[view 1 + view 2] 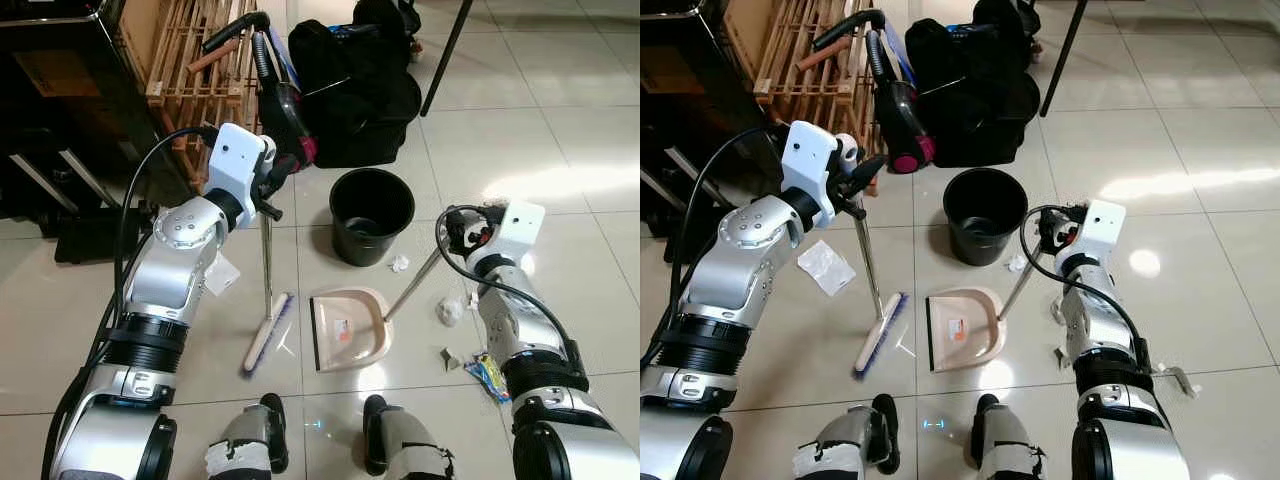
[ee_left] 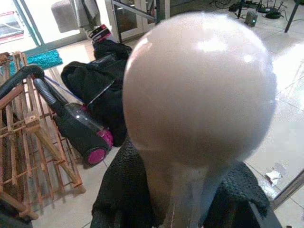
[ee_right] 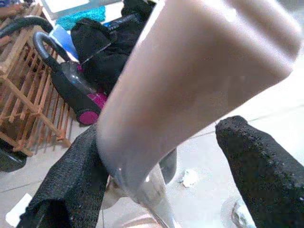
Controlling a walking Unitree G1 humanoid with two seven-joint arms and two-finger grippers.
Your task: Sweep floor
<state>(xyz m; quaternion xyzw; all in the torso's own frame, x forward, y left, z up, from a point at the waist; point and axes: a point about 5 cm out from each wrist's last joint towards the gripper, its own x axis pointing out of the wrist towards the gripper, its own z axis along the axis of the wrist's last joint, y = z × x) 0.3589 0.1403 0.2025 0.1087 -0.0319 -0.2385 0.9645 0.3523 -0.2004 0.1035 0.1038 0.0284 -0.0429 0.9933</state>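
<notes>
Left eye view has the left gripper [image 1: 268, 190] clamped on the top of the broom [image 1: 266, 330], whose bristles rest on the tile floor [image 1: 560, 140] just beside the pink dustpan [image 1: 345, 328]. Its orange sticker is too small to read. The right gripper [image 1: 462, 232] closes around the dustpan's long handle, with a black bucket [image 1: 371, 214] behind and paper scraps [image 1: 449, 311] nearby.

I am holding my left gripper [image 1: 272, 185] and right gripper [image 1: 462, 228] still, both clamping on handles, elbows bent.
</notes>
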